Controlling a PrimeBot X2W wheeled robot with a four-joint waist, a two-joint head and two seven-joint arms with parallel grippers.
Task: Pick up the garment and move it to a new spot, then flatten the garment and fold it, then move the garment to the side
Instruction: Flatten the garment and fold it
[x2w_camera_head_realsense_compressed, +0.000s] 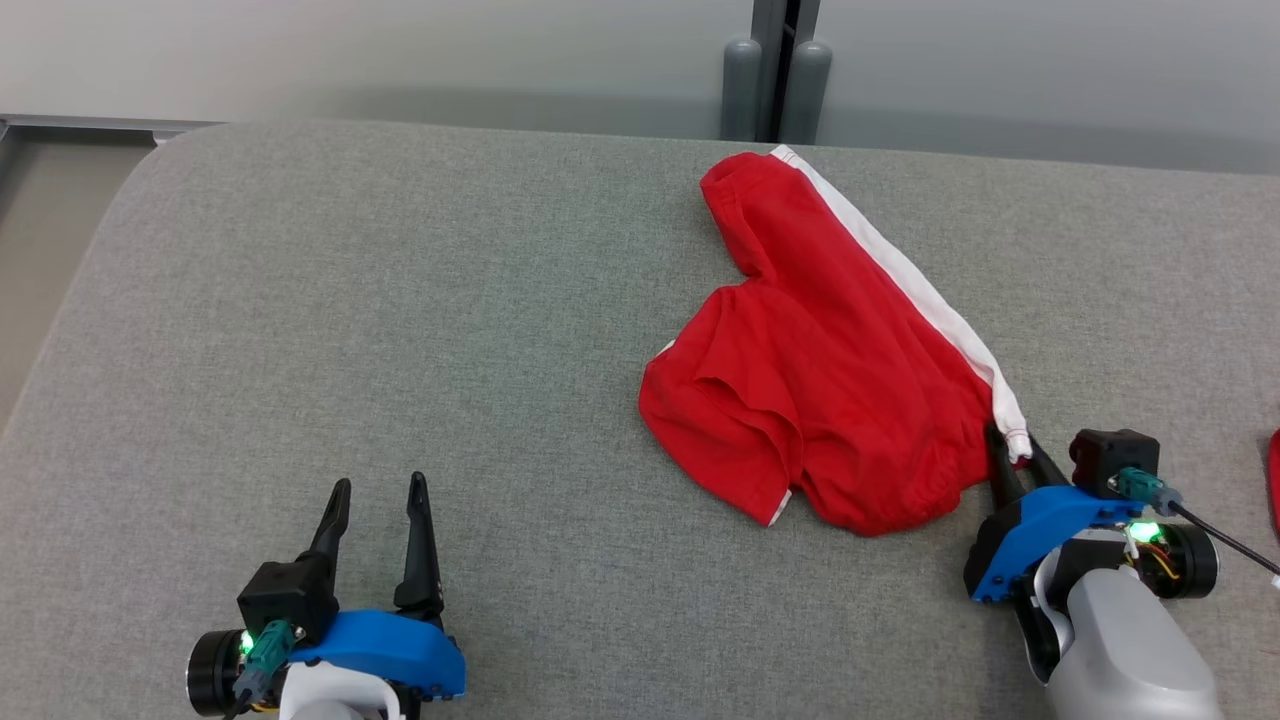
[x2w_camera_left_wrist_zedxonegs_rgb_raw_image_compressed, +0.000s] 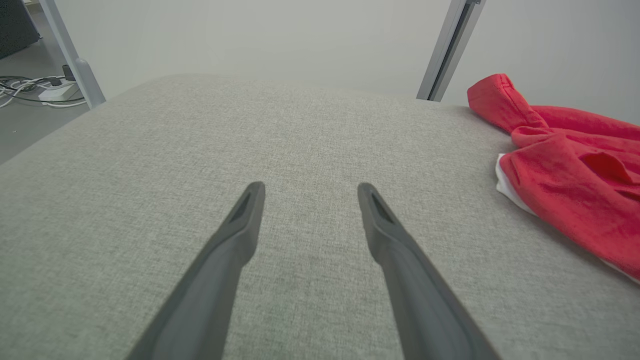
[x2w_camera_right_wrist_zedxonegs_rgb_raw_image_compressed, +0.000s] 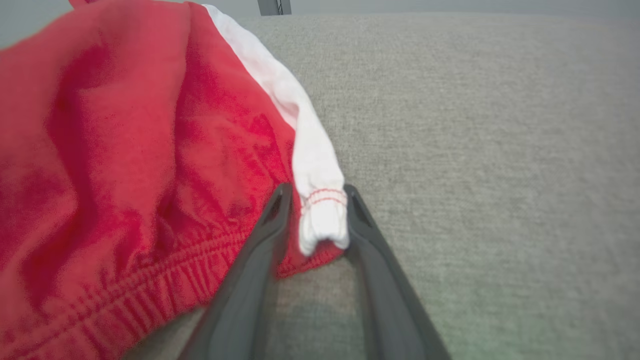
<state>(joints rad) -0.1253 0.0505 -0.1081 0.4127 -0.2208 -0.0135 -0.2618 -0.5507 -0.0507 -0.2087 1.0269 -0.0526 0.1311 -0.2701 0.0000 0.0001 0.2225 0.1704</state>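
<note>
The garment (x2w_camera_head_realsense_compressed: 830, 370) is a pair of red shorts with a white side stripe, lying crumpled on the right half of the grey padded table (x2w_camera_head_realsense_compressed: 400, 300). My right gripper (x2w_camera_head_realsense_compressed: 1012, 440) is at its near right corner. In the right wrist view the two fingers (x2w_camera_right_wrist_zedxonegs_rgb_raw_image_compressed: 260, 240) stand on either side of the white stripe's end at the waistband of the garment (x2w_camera_right_wrist_zedxonegs_rgb_raw_image_compressed: 125, 150), and my right gripper (x2w_camera_right_wrist_zedxonegs_rgb_raw_image_compressed: 317, 187) is closing on it. My left gripper (x2w_camera_head_realsense_compressed: 380, 482) rests open at the lower left, well clear of the cloth. The left wrist view shows my left gripper (x2w_camera_left_wrist_zedxonegs_rgb_raw_image_compressed: 310, 186) over bare fabric, with the garment (x2w_camera_left_wrist_zedxonegs_rgb_raw_image_compressed: 575, 185) to its right.
Two grey posts (x2w_camera_head_realsense_compressed: 775, 90) stand behind the table's far edge. Something red (x2w_camera_head_realsense_compressed: 1274, 480) pokes in at the right border. The table's rounded left corner drops to the floor, where cables and a power strip (x2w_camera_left_wrist_zedxonegs_rgb_raw_image_compressed: 35, 90) lie. Bare grey surface spreads across the left and middle.
</note>
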